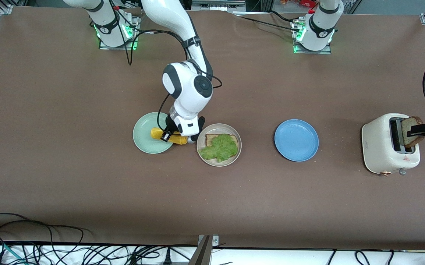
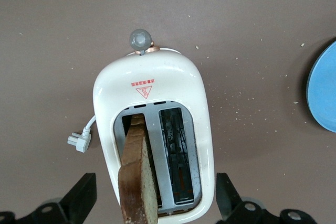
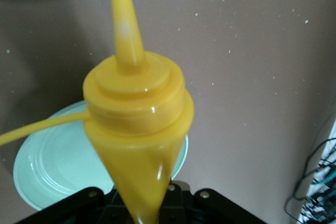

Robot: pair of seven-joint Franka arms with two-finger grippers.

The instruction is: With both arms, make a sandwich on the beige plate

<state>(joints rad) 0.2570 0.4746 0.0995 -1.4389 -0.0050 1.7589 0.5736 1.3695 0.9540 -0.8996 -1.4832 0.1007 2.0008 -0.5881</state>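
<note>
The beige plate (image 1: 235, 154) holds one brown-crusted bread slice (image 1: 211, 138) with a ruffled lettuce leaf (image 1: 220, 148) on top. My right gripper (image 1: 172, 135) (image 3: 152, 205) is shut on a yellow squeeze bottle (image 1: 177, 139) (image 3: 137, 124). The bottle is tipped sideways over the mint-green plate's rim, nozzle toward the beige plate. A second bread slice (image 1: 411, 131) (image 2: 137, 177) stands out of the toaster (image 1: 381, 147) (image 2: 152, 82). My left gripper (image 1: 424, 129) (image 2: 153, 203) hangs open over the toaster, its fingers (image 2: 79, 198) wide of the slice on either side.
The mint-green plate (image 1: 144, 138) (image 3: 52, 166) lies beside the beige plate, toward the right arm's end. A blue plate (image 1: 296, 140) (image 2: 324, 90) sits between the beige plate and the toaster. Cables (image 1: 50, 243) run along the table edge nearest the front camera.
</note>
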